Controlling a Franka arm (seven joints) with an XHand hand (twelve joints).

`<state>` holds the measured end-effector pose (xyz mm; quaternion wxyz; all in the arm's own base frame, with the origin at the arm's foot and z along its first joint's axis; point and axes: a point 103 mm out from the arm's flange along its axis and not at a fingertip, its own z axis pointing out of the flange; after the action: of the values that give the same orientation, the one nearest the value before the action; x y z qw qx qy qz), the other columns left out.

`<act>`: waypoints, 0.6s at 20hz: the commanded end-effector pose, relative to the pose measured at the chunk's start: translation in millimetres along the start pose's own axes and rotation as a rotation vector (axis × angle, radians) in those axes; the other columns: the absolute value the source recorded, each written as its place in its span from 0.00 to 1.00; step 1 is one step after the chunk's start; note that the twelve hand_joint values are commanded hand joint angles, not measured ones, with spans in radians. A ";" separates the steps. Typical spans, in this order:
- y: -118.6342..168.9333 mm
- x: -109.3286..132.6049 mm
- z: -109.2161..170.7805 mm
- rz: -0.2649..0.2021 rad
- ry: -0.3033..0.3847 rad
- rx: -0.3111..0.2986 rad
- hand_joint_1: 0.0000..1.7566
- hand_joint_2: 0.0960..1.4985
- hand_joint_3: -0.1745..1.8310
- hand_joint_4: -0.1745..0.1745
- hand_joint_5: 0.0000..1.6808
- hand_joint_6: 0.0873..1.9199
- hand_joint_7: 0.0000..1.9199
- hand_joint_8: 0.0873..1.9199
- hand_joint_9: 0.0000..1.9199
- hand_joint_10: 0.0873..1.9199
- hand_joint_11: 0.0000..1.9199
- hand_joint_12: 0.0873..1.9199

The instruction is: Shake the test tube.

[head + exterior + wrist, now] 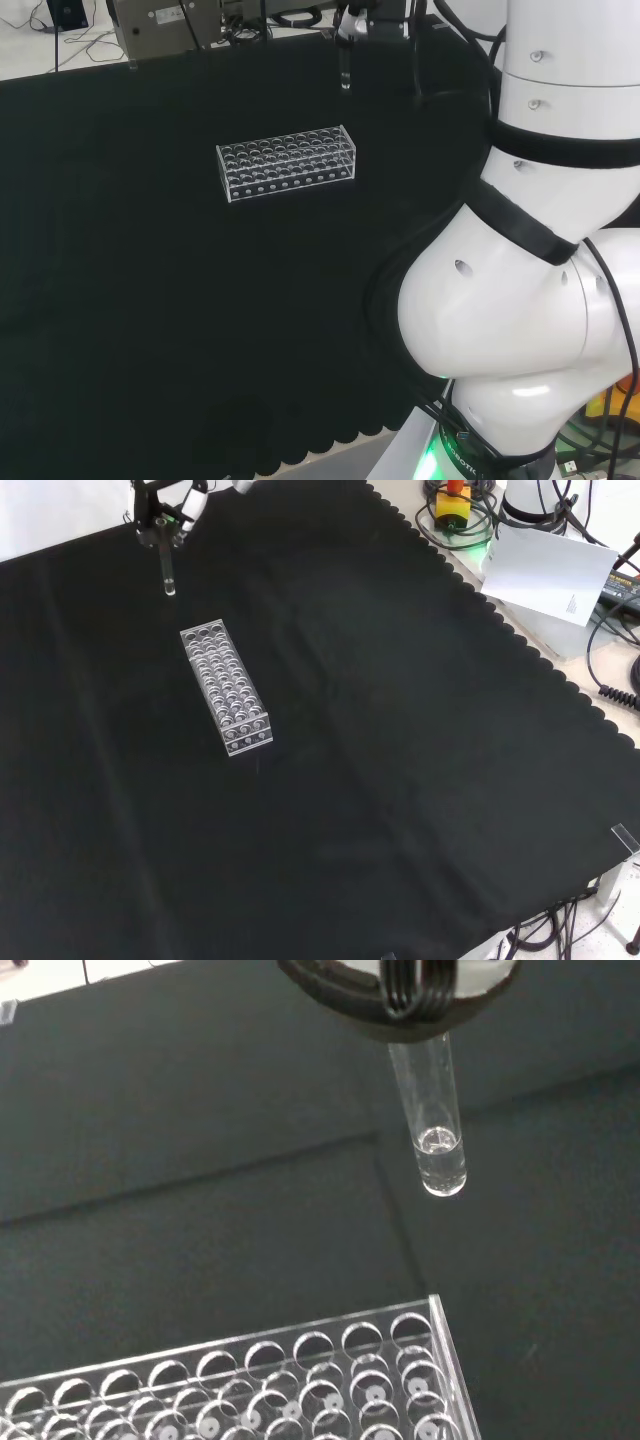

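A clear glass test tube (432,1110) hangs upright in the air with a little clear liquid at its round bottom. The hand (168,515) is shut on its upper end, at the top edge of the front view. In the head view the tube (345,75) hangs at the far side of the cloth, under the hand (355,22). A clear plastic test tube rack (226,687) with several empty holes stands on the black cloth below and a little nearer than the tube (166,572). The rack (287,162) lies left of and nearer than the tube in the head view.
The arm's white links (530,250) stand at the right of the head view. A grey device (165,25) sits beyond the cloth's far edge. In the front view, a white paper sheet (550,570) and cables (455,510) lie off the cloth's scalloped edge at the upper right.
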<state>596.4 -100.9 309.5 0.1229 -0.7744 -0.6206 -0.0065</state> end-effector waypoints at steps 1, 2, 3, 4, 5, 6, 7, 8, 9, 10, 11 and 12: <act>-7.1 8.6 -13.6 -0.017 0.003 -0.014 0.80 0.68 0.09 0.00 0.63 0.24 0.57 0.56 0.59 0.39 0.70 0.41; -8.1 10.4 -13.3 -0.019 0.002 -0.013 0.80 0.68 0.09 0.00 0.63 0.24 0.57 0.56 0.59 0.39 0.70 0.41; -9.2 12.8 -12.1 -0.022 0.003 -0.011 0.80 0.68 0.09 0.00 0.63 0.24 0.57 0.57 0.59 0.39 0.70 0.41; -10.5 15.5 -10.7 -0.026 0.005 -0.008 0.80 0.68 0.09 0.00 0.63 0.24 0.57 0.57 0.59 0.39 0.70 0.41; -11.9 18.3 -9.2 -0.031 0.007 -0.005 0.80 0.68 0.09 0.00 0.63 0.24 0.57 0.57 0.59 0.40 0.70 0.41; -13.1 21.6 -7.7 -0.035 0.012 0.000 0.80 0.68 0.09 0.00 0.63 0.24 0.57 0.57 0.59 0.40 0.70 0.41; -14.2 24.9 -6.2 -0.038 0.018 0.003 0.80 0.68 0.09 0.00 0.63 0.24 0.57 0.57 0.59 0.40 0.70 0.41; -15.3 29.3 -4.7 -0.044 0.024 0.007 0.80 0.68 0.09 0.00 0.63 0.24 0.57 0.57 0.59 0.40 0.70 0.41; -16.1 33.8 -3.3 -0.051 0.032 0.010 0.80 0.68 0.09 0.00 0.63 0.24 0.57 0.57 0.59 0.40 0.70 0.41; -16.6 39.1 -1.5 -0.059 0.038 0.015 0.80 0.68 0.09 0.00 0.63 0.24 0.57 0.57 0.59 0.40 0.70 0.41; -17.4 45.3 0.6 -0.069 0.044 0.020 0.80 0.68 0.09 0.00 0.63 0.24 0.57 0.57 0.59 0.40 0.70 0.41; -18.3 53.3 3.1 -0.080 0.050 0.025 0.80 0.68 0.09 0.00 0.63 0.24 0.57 0.57 0.59 0.40 0.70 0.41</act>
<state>590.5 -69.3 321.4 0.1339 -0.7593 -0.6365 -0.0178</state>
